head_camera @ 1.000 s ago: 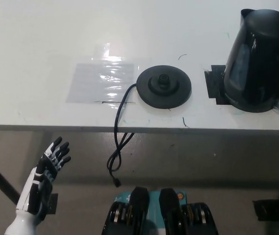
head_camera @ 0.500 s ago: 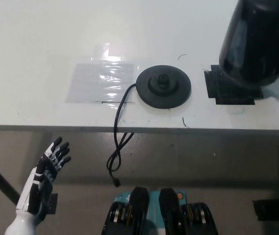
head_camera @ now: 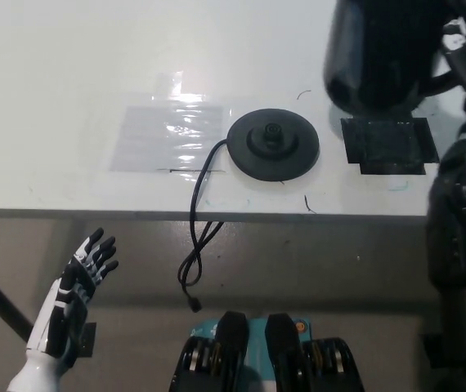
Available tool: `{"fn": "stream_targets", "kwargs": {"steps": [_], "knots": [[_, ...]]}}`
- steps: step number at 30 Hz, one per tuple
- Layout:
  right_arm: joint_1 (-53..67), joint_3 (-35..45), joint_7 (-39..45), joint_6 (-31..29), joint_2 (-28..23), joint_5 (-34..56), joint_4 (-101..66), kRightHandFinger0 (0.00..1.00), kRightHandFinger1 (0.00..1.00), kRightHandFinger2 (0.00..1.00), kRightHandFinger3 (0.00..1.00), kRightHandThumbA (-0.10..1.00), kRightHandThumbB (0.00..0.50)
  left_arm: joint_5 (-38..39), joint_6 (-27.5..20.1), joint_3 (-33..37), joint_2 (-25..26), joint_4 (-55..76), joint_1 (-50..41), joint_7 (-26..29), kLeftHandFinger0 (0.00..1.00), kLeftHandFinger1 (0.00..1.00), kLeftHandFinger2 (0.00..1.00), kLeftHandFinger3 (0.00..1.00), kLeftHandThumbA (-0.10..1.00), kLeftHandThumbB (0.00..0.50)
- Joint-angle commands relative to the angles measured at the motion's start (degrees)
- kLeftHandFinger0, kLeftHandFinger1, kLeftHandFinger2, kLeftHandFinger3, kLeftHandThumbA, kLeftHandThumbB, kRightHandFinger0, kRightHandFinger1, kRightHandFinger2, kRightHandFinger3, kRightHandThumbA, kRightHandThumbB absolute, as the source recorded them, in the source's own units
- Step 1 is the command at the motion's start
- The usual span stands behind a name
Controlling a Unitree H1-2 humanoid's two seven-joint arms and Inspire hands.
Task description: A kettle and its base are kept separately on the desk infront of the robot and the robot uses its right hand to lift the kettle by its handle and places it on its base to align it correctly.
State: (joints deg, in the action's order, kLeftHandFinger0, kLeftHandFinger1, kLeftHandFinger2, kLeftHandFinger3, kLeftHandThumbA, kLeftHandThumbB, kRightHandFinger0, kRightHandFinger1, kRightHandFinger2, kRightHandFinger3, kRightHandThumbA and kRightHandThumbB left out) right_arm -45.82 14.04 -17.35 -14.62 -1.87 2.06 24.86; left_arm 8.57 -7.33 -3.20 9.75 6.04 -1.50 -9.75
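Head view shows the kettle (head_camera: 380, 53) lifted clear of the desk (head_camera: 69, 98), hanging over the far right part of the desk, above and slightly behind the black square patch (head_camera: 390, 145) near the right front edge. Its dark body fills the upper right of the picture and looks tilted toward the camera, which fits a load carried from one side by its handle. The right hand (head_camera: 462, 61) is at the kettle's right side, where the handle sits; it appears clamped on the handle, though black on black makes the grip itself hard to make out. The black forearm runs down along the desk's right edge below it.

Just left of the patch, near the middle of the front edge, lies the round base (head_camera: 274, 144), flat, with its centre stud facing up and nothing on it. The kettle and base are apart, so the placing is not yet done; the kettle needs to travel left and come down level so its underside meets the stud.

A cord (head_camera: 198, 220) runs from the base's left side over the front edge and hangs below. Left of the base is a shiny taped sheet (head_camera: 172, 135).

Off the desk, at the lower left, the white left hand (head_camera: 78, 290) rests with its fingers spread and holding nothing.
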Motion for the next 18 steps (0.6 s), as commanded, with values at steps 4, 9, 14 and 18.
{"fn": "stream_targets", "kwargs": {"steps": [4, 9, 14, 18], "knots": [[-5.94, -4.09, -1.25, -2.19, 5.18, -2.63, -5.50, 0.00, 0.07, 0.39, 0.49, -0.10, 0.093, -0.17, -1.76, -0.01, 0.90, 1.18, 0.41, -0.56, 1.00, 1.00, 1.00, 1.00, 1.00, 0.088], [-6.30, -5.17, -0.90, -1.77, 7.29, -2.03, -5.32, 0.00, 0.11, 0.49, 0.62, -0.10, 0.076, -0.58, -2.30, 0.01, 1.32, 0.84, 0.48, -0.77, 1.00, 1.00, 1.00, 1.00, 1.00, 0.067], [-7.08, -6.50, -0.85, -0.95, 8.07, -3.29, -4.05, 0.00, 0.14, 0.50, 0.64, -0.10, 0.076, -0.16, -3.23, 0.03, 1.33, 0.16, 0.70, -1.02, 1.00, 1.00, 1.00, 1.00, 1.00, 0.052], [-7.33, -7.21, -1.64, -0.68, 8.87, -4.26, -3.60, 0.00, 0.12, 0.48, 0.61, -0.10, 0.083, -0.39, -2.61, 0.12, 1.23, 0.69, 0.49, -0.76, 1.00, 1.00, 1.00, 1.00, 1.00, 0.056]]}}
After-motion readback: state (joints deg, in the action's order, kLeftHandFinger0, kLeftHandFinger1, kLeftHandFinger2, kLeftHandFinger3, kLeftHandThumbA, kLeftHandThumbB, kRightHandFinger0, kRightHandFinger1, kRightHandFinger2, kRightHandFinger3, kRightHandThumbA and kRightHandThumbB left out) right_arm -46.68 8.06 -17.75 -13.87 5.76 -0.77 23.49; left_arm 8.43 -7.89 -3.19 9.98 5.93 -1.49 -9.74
